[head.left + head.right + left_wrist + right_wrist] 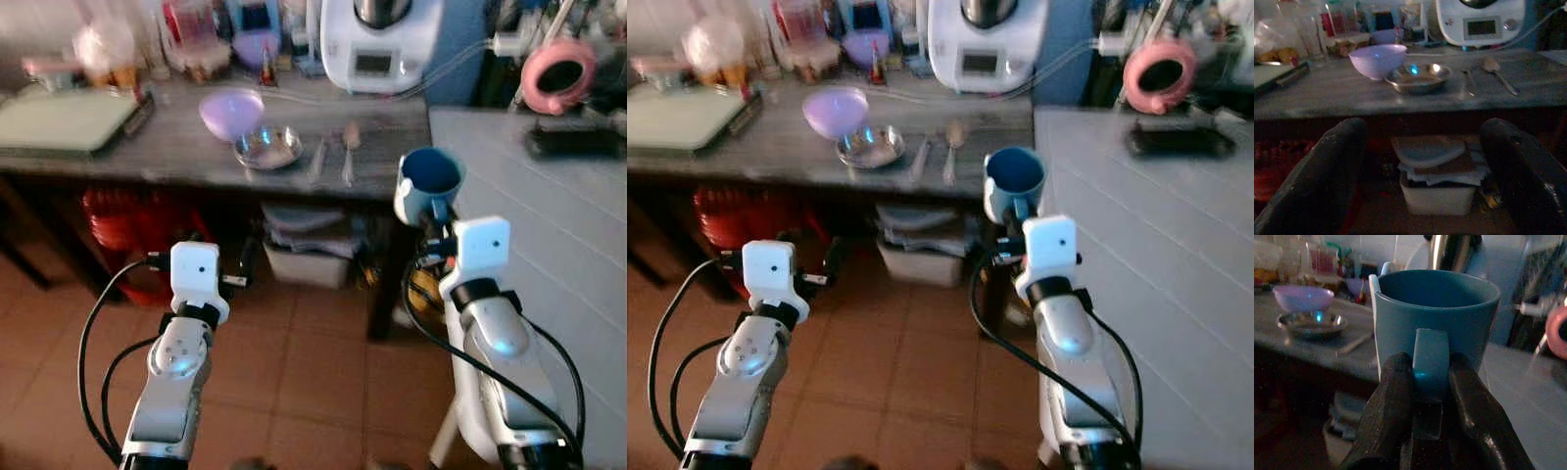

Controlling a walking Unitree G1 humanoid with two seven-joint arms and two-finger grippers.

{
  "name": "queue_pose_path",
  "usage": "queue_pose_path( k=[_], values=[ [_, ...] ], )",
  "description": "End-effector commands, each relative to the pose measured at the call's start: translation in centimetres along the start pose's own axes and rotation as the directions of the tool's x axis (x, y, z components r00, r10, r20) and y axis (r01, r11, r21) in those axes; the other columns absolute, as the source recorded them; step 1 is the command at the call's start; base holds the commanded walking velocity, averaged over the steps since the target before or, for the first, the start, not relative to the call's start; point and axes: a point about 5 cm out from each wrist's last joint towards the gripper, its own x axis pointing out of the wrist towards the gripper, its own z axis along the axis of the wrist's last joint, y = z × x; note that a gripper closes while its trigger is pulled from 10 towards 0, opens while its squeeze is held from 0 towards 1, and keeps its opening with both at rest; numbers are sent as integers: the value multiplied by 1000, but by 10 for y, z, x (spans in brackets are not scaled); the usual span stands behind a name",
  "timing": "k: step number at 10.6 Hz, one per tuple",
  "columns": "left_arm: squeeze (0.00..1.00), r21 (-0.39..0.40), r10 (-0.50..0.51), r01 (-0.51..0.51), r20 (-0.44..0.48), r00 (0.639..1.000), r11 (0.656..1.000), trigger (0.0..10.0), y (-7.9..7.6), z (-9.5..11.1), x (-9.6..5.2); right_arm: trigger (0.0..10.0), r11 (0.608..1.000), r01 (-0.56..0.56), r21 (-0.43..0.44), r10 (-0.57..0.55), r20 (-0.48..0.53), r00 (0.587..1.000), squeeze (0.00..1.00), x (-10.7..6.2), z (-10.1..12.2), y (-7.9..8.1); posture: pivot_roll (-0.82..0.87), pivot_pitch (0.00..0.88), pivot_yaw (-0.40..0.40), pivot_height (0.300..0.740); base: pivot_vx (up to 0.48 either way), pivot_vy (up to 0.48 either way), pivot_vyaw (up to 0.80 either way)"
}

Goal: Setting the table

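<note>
We stand facing a grey counter (176, 147), looking down over both our arms. At the far left of the counter lies a pale green cutting board (61, 119). Toward the middle sits a lilac bowl (231, 113), and just beside it on the near side, a shallow metal dish (267, 147). To the right of the dish lie a fork (317, 160) and a spoon (350, 147), side by side near the counter's front edge. Behind them, at the far edge, stands a white kitchen machine (377, 39).

Our left gripper (1425, 181) hangs in front of the counter, a little above the height of its top, with its two fingers spread wide and nothing between them.

Our right gripper (1427, 396) is closed on the handle of a blue mug (429, 183), one finger on each side of it. We hold the mug upright in the air, at the counter's near right corner and beside a pale tiled surface (549, 196) on the right. The mug looks empty.

As we judge it, the table setting is partly done: bowl, dish, fork and spoon are laid out together, and the mug has not yet been set down. What seems left is to place the mug on the counter near the cutlery and let go of it.
</note>
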Motion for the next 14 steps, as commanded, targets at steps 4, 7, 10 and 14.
queue_pose_path(
  k=[4, 7, 10, 14],
  values=[
    [0, 31, -6, 6, 1, 1000, 999, 10000, 3, 1, 1, 10000, 1000, -28, 4, 27, 13, 1000, 0, 4, 2, 10, -69, 0, 47, 740, 439, 0, 0],
    [0, 58, -30, 29, 26, 999, 998, 10000, -2, 6, 2, 10000, 995, -78, 68, 76, 21, 997, 0, 5, 4, 11, -69, 0, 48, 740, 480, 0, 0],
    [0, 47, -44, 41, 59, 997, 998, 10000, -6, 15, 4, 10000, 994, -87, 63, 84, 48, 995, 0, 10, 10, 12, -63, 0, 48, 740, 480, 0, 0],
    [0, 11, 95, -96, 82, 992, 995, 10000, 14, 21, 3, 10000, 988, -142, 66, 133, 117, 984, 0, 18, 22, 12, -54, 0, 53, 740, 234, 0, 200]
  ],
)
